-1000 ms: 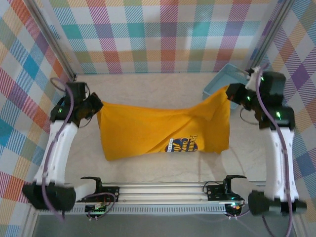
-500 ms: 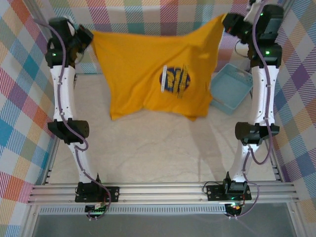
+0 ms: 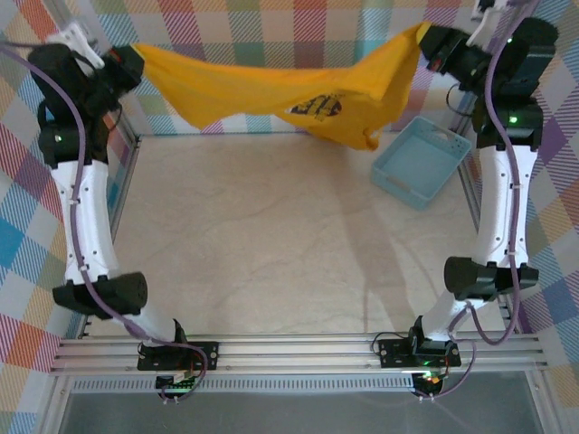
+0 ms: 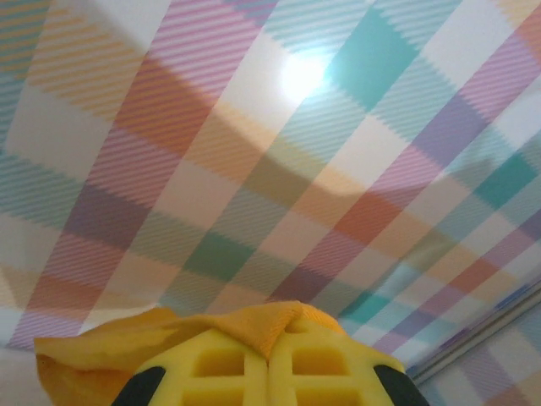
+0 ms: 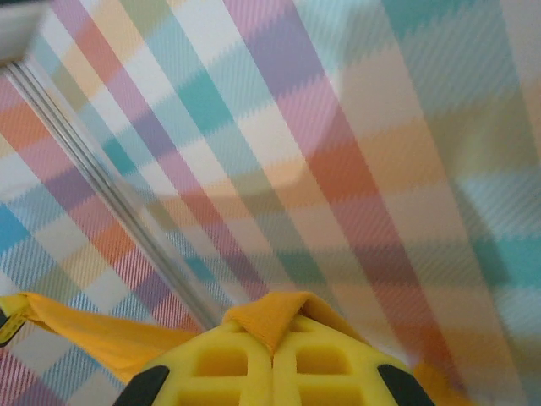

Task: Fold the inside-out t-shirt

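The t-shirt [image 3: 262,90] is stretched sideways between the left jaws and the right jaws, each clenched on its edge, above the open bench [image 3: 271,253]; a basket [image 3: 421,161] is set beneath the right jaws.

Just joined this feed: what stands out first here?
The t-shirt hangs stretched in the air across the far end of the table, the left gripper shut on one corner and the right gripper on the other. Its dark print shows right of centre; a blue basket sits far right.
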Controlling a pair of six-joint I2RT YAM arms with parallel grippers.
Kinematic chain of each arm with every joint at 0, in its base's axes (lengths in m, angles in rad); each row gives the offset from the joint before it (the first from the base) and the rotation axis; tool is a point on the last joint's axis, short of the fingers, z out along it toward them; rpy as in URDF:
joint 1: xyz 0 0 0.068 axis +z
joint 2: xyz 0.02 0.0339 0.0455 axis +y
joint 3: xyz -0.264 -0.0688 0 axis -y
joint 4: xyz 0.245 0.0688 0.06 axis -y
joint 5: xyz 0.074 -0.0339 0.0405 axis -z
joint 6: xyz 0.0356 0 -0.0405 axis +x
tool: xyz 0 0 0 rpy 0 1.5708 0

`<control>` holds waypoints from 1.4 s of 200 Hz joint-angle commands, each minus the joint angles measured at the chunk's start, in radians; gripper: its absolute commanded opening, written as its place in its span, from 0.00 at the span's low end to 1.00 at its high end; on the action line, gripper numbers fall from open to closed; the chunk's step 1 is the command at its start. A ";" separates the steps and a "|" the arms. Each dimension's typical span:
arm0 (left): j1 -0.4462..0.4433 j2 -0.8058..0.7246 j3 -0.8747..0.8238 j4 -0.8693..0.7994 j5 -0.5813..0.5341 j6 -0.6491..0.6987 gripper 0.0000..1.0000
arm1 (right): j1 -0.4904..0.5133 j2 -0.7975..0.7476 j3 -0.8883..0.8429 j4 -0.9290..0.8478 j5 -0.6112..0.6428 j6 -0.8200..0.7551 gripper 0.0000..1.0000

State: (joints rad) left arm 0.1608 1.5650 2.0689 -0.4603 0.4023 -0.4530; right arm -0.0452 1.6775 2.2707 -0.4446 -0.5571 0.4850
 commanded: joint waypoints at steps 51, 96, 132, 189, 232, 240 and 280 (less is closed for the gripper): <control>-0.087 -0.464 -0.982 0.223 0.030 -0.014 0.00 | 0.015 -0.519 -1.020 -0.107 0.034 -0.004 0.00; -0.215 -0.818 -1.414 0.029 -0.149 -0.137 0.00 | 0.013 -0.762 -1.363 -0.349 0.117 0.058 0.00; -0.214 -1.109 -1.637 -0.127 -0.210 -0.294 0.00 | 0.006 -0.935 -1.511 -0.501 0.225 0.168 0.00; -0.215 -1.331 -1.707 -0.308 -0.233 -0.378 0.00 | 0.006 -1.131 -1.513 -0.743 0.443 0.225 0.00; -0.215 -1.457 -1.663 -0.471 -0.358 -0.436 0.00 | 0.007 -1.261 -1.501 -0.876 0.530 0.288 0.00; -0.215 -1.486 -1.666 -0.470 -0.362 -0.440 0.00 | 0.006 -1.264 -1.494 -0.881 0.534 0.293 0.00; -0.215 -1.469 -1.722 -0.315 -0.241 -0.448 0.00 | 0.007 -1.196 -1.519 -0.765 0.426 0.267 0.00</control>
State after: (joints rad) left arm -0.0521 0.0582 0.3733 -0.8707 0.1013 -0.8841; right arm -0.0334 0.4358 0.7506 -1.2736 -0.0689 0.7517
